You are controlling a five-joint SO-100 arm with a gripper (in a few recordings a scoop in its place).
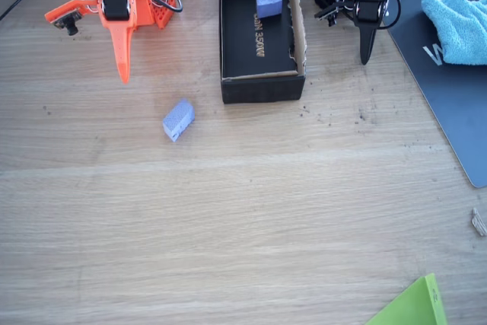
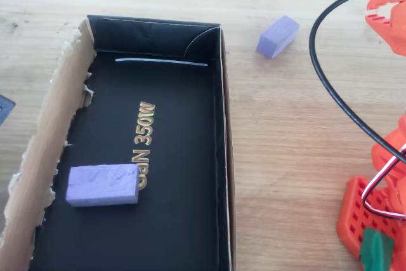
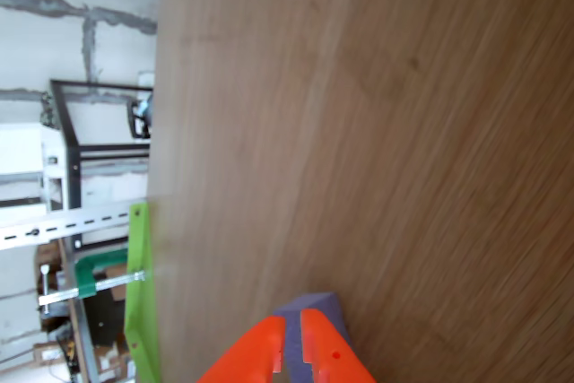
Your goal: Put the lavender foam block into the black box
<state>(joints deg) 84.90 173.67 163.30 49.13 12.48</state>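
The lavender foam block (image 1: 178, 119) (image 2: 278, 36) lies flat on the wooden table, left of the black box's near end in the fixed view. The black box (image 1: 259, 85) (image 2: 155, 33) stands open, with a torn brown edge and gold "350W" lettering on its floor. Another lavender foam block (image 1: 268, 3) (image 2: 103, 185) rests inside it. My orange gripper (image 1: 122, 66) hangs point-down to the upper left of the table block, apart from it, nearly shut and holding nothing. In the wrist view the block (image 3: 316, 307) peeks out just beyond the nearly closed gripper (image 3: 291, 347).
A blue cloth (image 1: 460, 24) lies on a dark mat (image 1: 449, 89) at the right. A green sheet corner (image 1: 415, 306) shows at the bottom right. Small crumbs (image 1: 335, 116) dot the wood near the box. My orange arm base (image 2: 374, 214) stands left of the box.
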